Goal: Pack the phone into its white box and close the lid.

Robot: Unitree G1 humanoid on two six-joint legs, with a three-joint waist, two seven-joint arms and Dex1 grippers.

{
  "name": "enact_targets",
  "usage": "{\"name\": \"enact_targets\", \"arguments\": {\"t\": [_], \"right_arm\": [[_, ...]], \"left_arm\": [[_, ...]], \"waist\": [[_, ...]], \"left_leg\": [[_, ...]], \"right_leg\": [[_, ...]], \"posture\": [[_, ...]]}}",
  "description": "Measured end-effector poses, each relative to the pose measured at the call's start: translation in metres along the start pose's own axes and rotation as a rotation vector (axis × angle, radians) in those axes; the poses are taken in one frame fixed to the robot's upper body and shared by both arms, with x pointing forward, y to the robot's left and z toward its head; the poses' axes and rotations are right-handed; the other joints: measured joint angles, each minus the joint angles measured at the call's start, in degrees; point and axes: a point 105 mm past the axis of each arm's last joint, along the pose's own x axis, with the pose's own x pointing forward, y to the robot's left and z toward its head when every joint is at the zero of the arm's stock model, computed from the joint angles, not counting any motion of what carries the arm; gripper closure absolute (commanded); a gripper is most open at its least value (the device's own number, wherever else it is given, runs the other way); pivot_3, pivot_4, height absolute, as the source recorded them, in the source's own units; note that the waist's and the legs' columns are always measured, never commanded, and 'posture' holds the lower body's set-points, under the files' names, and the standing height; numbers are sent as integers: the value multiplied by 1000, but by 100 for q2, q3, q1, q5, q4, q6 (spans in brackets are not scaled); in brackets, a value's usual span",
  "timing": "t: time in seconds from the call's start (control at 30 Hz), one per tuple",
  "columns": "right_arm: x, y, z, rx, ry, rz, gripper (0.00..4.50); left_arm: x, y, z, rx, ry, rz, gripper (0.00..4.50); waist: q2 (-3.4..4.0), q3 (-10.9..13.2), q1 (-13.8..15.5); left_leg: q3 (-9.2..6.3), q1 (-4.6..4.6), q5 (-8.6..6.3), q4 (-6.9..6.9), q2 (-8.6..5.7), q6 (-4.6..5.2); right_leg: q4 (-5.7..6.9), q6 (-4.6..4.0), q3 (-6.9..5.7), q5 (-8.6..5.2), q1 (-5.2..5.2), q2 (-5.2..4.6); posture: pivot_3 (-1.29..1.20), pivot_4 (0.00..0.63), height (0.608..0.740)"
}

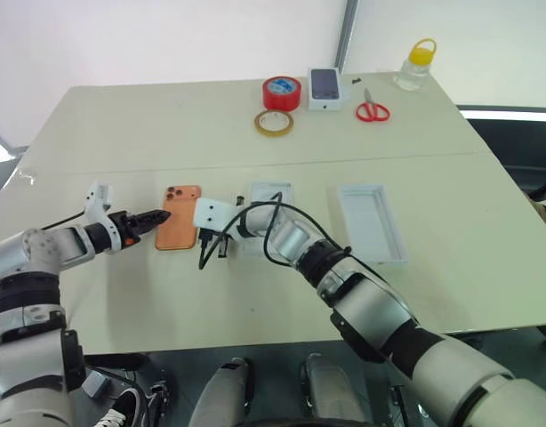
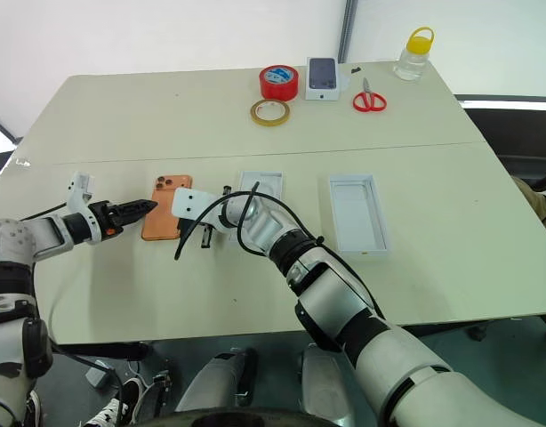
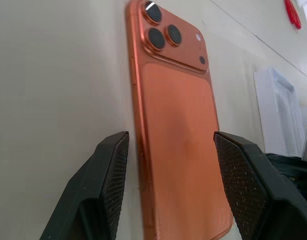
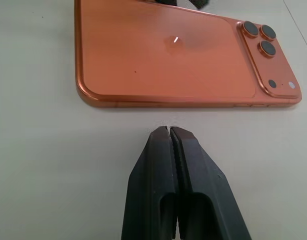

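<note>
Down on the pale surface [image 1: 122,133], the orange phone [image 1: 179,229] lies flat with its back up, the three-lens camera cluster at the far end. The left claw [image 1: 164,215] reaches in from the robot's left, released — in the left wrist view its two black fingers [image 3: 109,170] stand partly open in front of the phone, the right one overlapping its face, so nothing is grasped. The right claw [image 4: 169,131] comes in from the other side, clenched with its fingers pressed together on nothing, its tip resting on or just above the surface just beside the phone's long edge.

Just past the right wrist lies the white box [image 2: 260,190], partly hidden by that arm and its black cable. Well apart, further to the robot's right, the lid [image 2: 357,213] rests with its plain inner side up.

Along the far edge sit a red tape roll [image 1: 282,92], a tan tape ring [image 1: 274,123], a small white box with a phone picture [image 1: 325,87], red-handled scissors [image 1: 372,109] and a yellow-capped clear bottle [image 1: 416,64].
</note>
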Motion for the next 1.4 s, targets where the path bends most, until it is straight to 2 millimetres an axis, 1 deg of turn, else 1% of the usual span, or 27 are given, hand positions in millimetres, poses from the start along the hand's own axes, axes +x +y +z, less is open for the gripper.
{"name": "enact_targets", "arguments": {"t": [0.17, 0.43, 0.57, 0.67, 0.73, 0.77, 0.8, 0.9, 1.13, 1.17, 1.4], "right_arm": [[2, 4, 3, 12, -2, 28, 4402], [2, 7, 2, 18, -4, 34, 4402], [2, 9, 0, 2, -1, 40, 4402], [1, 10, 0, -2, -5, 42, 4500], [1, 11, 0, -3, -7, 44, 4500], [0, 10, -1, -3, -5, 43, 4500], [0, 10, -2, -4, -4, 43, 4500], [0, 13, -2, -8, -13, 47, 4500], [0, 15, -1, -25, -11, 50, 4500], [0, 15, -1, -26, -10, 50, 4500], [-1, 13, -1, -38, -9, 36, 4500]], "left_arm": [[3, -4, -4, 17, 38, -15, 1652], [15, -20, -19, 1, 118, -93, 1652], [21, -20, -22, -16, 117, -102, 1652], [22, -16, -19, -39, 107, -93, 2510], [22, -11, -20, -51, 100, -87, 3564], [23, -16, -20, -59, 96, -122, 3993], [23, -20, -20, -68, 93, -155, 3993], [22, -16, -24, -66, 101, -142, 3993], [21, -14, -25, -85, 92, -145, 3993], [20, -14, -25, -94, 88, -150, 4421], [19, -13, -27, -132, 71, -169, 4472]], "waist": [[5, -5, -3], [20, -25, 5], [26, -46, 28], [27, -50, 38], [27, -50, 32], [24, -52, 36], [18, -61, 32], [19, -66, -6], [19, -71, -16], [19, -71, -18], [20, -72, -19]], "left_leg": [[0, 4, 0, -1, 0, -1], [0, 7, 0, -1, -2, -1], [-1, 9, 0, -1, -5, 0], [-2, 11, 0, 0, -6, 1], [-2, 11, 0, 0, -6, 0], [-4, 11, 0, 0, -6, 0], [-4, 11, 0, 1, -5, 0], [-4, 12, 0, -1, -1, 0], [-3, 12, 0, -3, 0, 0], [-3, 12, -1, -4, 0, 0], [-3, 12, -1, -4, 0, 1]], "right_leg": [[1, 0, 0, 0, 1, -1], [1, 0, 0, 0, 6, -3], [0, 1, 0, 0, 11, -4], [0, 1, 0, -1, 12, -4], [0, 1, 0, -1, 11, -4], [1, 1, 0, -1, 13, -4], [0, 1, -1, -1, 14, -4], [3, 0, 1, -1, 10, -1], [4, 0, 1, -1, 7, 1], [4, 0, 1, -1, 7, 1], [3, 0, 1, -1, 7, 1]], "posture": [[0, 150, 740], [0, 150, 740], [0, 150, 740], [0, 150, 740], [0, 150, 740], [0, 150, 740], [0, 150, 740], [0, 150, 740], [0, 150, 740], [0, 150, 740], [0, 150, 740]]}}
